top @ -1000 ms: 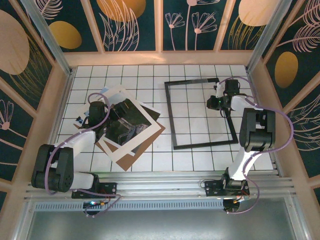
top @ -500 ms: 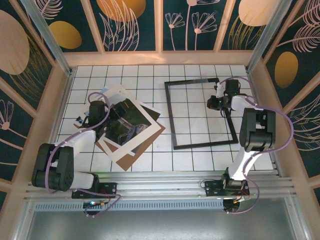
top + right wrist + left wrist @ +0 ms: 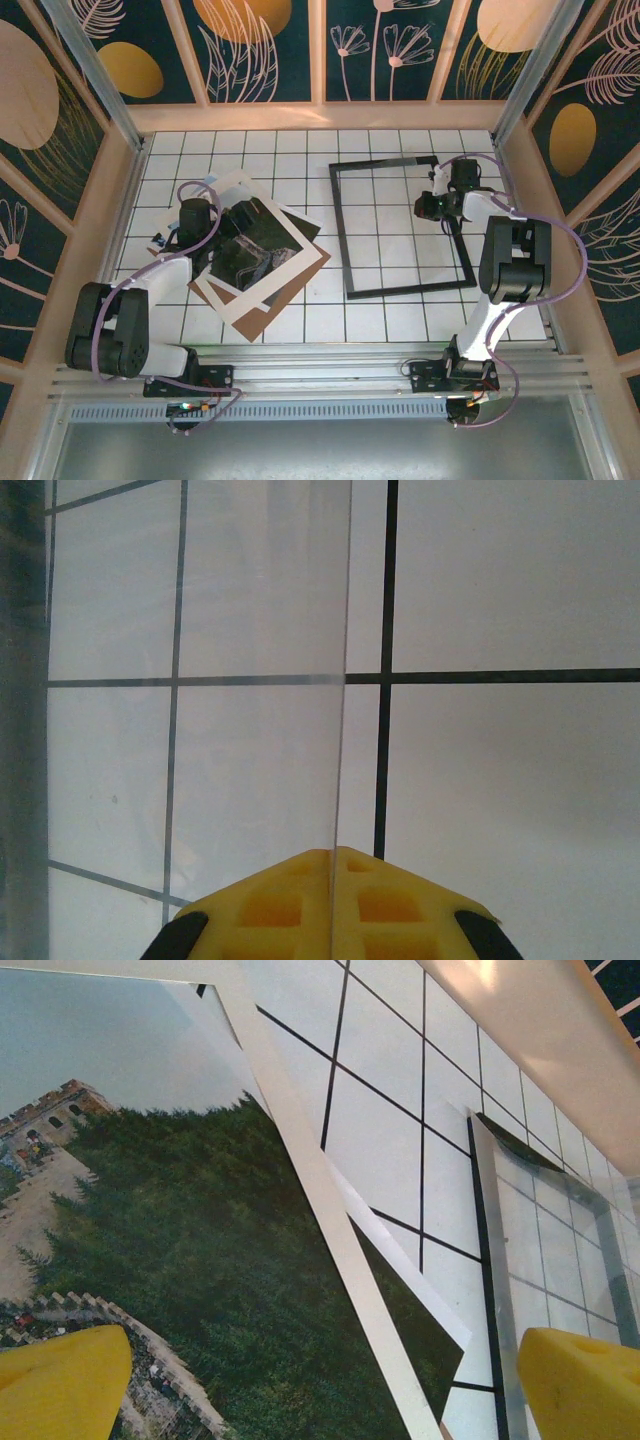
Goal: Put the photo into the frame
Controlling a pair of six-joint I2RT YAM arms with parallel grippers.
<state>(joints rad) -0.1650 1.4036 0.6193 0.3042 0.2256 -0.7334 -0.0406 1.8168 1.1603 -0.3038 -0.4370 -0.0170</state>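
1. Your white gridded tabletop sits inside dark floral wall panels.
2. The landscape paper photo lies left, the black-rimmed rectangular frame right.
3. Left gripper jaws gape over the photo; right gripper clamps a clear sheet.

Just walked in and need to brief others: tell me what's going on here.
The left claw hangs open over the landscape photo, which lies in a pile with a white mat and a brown backing board. The right claw is shut on the edge of a clear pane by the black frame.
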